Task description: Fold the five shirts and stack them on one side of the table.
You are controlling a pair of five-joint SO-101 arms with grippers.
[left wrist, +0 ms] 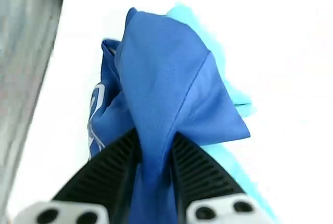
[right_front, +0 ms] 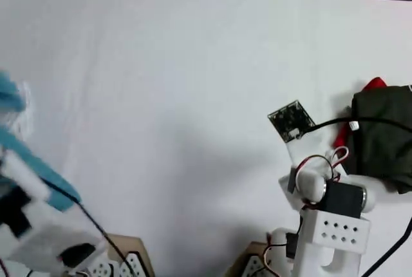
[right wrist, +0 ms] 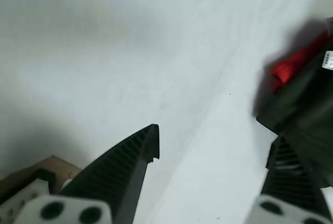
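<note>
My left gripper is shut on a bunched fold of a royal blue shirt with white print. It hangs with a light blue shirt over the white table. In the high view the left arm is at the table's near left corner, beside a light blue shape. My right gripper stands open just above the table, and its far finger touches the edge of a dark folded shirt. That dark shirt lies on a red one at the right edge.
The right arm stands at the near right with its camera board over the table. The white tablecloth stretches bare across the middle and back. Cardboard pieces lie at the near edge by the arm bases.
</note>
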